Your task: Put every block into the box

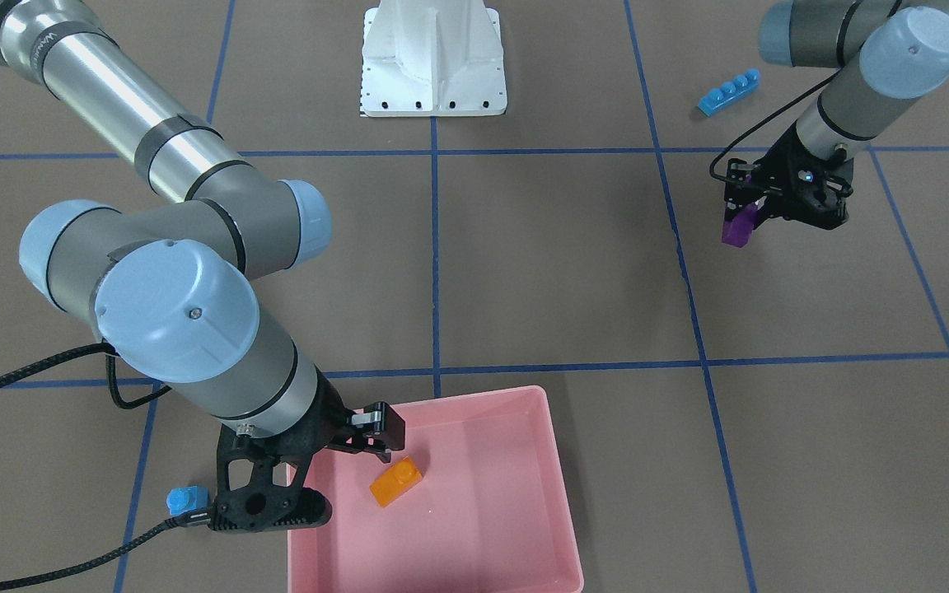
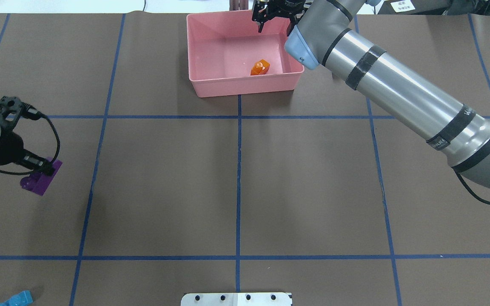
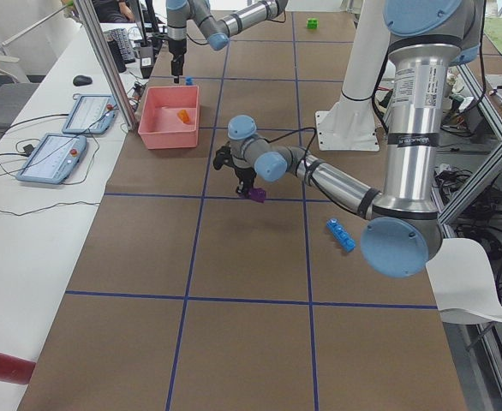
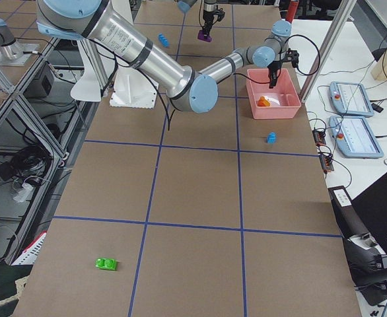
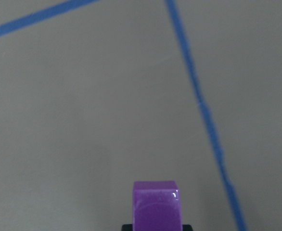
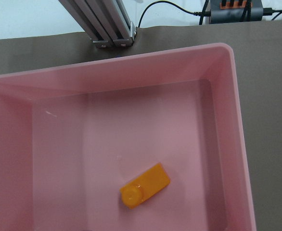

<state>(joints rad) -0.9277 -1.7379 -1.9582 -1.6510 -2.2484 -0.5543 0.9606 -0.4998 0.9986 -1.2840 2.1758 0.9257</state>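
Note:
My left gripper [image 1: 748, 212] is shut on the purple sloped block [image 1: 740, 227] and holds it low over the table at my left side. The block also shows in the overhead view [image 2: 41, 180] and at the bottom of the left wrist view [image 5: 156, 208]. My right gripper [image 1: 376, 432] is open and empty over the near-right corner of the pink box [image 1: 561, 494]. The orange block [image 1: 396, 482] lies stud up inside the box and also shows in the right wrist view [image 6: 145, 184].
The small blue block [image 1: 186, 500] lies on the table beside the box, under my right wrist. The long blue block [image 1: 728, 91] lies near my left arm. The green block [image 4: 105, 264] lies far off on my right. The white robot base [image 1: 433, 62] stands at the table's near edge.

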